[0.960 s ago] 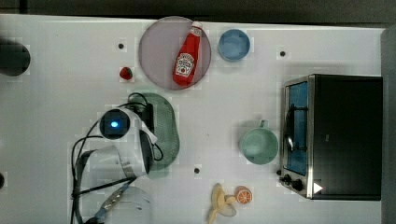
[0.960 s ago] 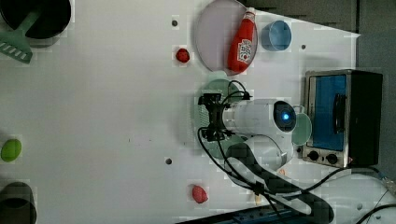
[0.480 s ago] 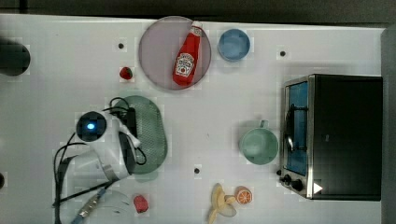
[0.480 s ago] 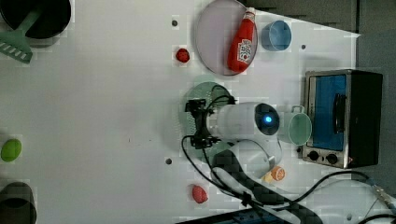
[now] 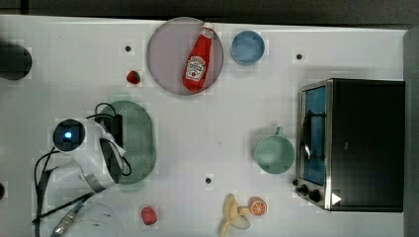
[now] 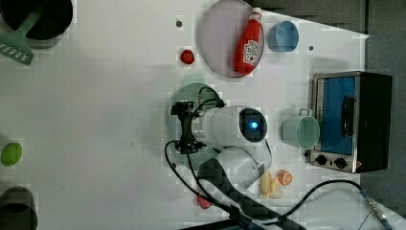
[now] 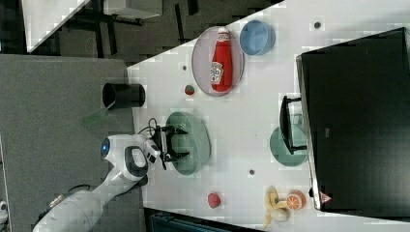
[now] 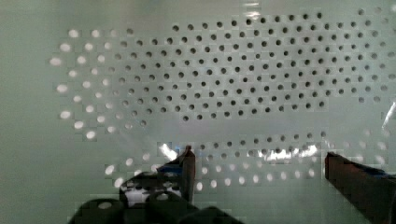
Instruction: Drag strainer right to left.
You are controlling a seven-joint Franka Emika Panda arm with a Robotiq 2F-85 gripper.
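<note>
The strainer (image 5: 141, 138) is a pale green oblong with a perforated basin, lying at the top view's left, below the strawberry. My gripper (image 5: 118, 145) reaches into it from the white arm on the top view's left. In the right view the gripper (image 7: 178, 143) stands open, both black fingers spread wide over the strainer (image 7: 196, 140). The wrist view looks straight into the basin (image 8: 233, 79), with the gripper (image 8: 261, 172) open and its fingertips (image 8: 187, 168) down against the holed wall. In the left view the arm hides much of the strainer (image 6: 191, 93).
A ketchup bottle (image 5: 197, 61) lies on a grey plate (image 5: 163, 59), with a blue bowl (image 5: 247, 47) beside it. A green mug (image 5: 273, 154) stands by the toaster oven (image 5: 356, 143). A strawberry (image 5: 133, 77), a red fruit (image 5: 148, 215), a banana (image 5: 232, 212) and a black cup (image 5: 12, 61) lie around.
The arm and the strainer have slid together toward the top view's left. The fingers have stayed spread.
</note>
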